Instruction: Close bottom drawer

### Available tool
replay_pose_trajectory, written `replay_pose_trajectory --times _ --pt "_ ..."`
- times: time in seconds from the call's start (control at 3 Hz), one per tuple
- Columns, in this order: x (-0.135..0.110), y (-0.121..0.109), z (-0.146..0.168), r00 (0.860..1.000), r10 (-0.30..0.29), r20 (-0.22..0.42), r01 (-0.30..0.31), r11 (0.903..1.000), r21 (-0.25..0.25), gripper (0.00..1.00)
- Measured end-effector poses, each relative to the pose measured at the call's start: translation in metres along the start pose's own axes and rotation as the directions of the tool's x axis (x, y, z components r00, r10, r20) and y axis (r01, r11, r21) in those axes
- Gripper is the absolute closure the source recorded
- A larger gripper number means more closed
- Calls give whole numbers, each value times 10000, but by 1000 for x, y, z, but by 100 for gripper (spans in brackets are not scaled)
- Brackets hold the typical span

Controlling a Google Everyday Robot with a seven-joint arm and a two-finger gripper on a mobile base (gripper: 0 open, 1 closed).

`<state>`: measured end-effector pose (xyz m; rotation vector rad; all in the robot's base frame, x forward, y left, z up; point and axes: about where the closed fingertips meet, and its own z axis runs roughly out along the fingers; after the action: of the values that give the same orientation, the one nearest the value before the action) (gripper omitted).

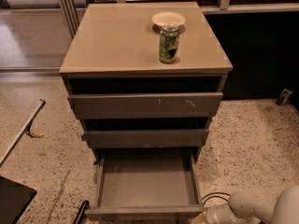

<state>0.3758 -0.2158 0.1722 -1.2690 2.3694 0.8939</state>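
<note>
The bottom drawer of a grey three-drawer cabinet stands pulled far out, showing its flat grey tray interior; its narrow front panel lies at the lower edge of the camera view. The top drawer front, with pale scratches, and the middle drawer front sit nearly shut above it. My white arm comes in from the lower right, and its gripper sits at the right end of the bottom drawer's front panel, mostly cut off by the view's edge.
A green can and a small white bowl stand on the beige cabinet top. Speckled floor surrounds the cabinet. A metal bar lies on the left, a dark object at lower left, and a dark wall stands on the right.
</note>
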Motion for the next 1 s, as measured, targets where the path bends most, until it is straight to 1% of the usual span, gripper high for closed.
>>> replay_pose_trajectory --times 0.33,0.67,1.0 --pt "-8 -18 6 10000 -3 100 -1 9990 443 100" --pt "-20 -38 5 9997 -146 215 124 9949 1004 100" --pt "-32 -53 5 9986 -429 324 382 9903 1336 100"
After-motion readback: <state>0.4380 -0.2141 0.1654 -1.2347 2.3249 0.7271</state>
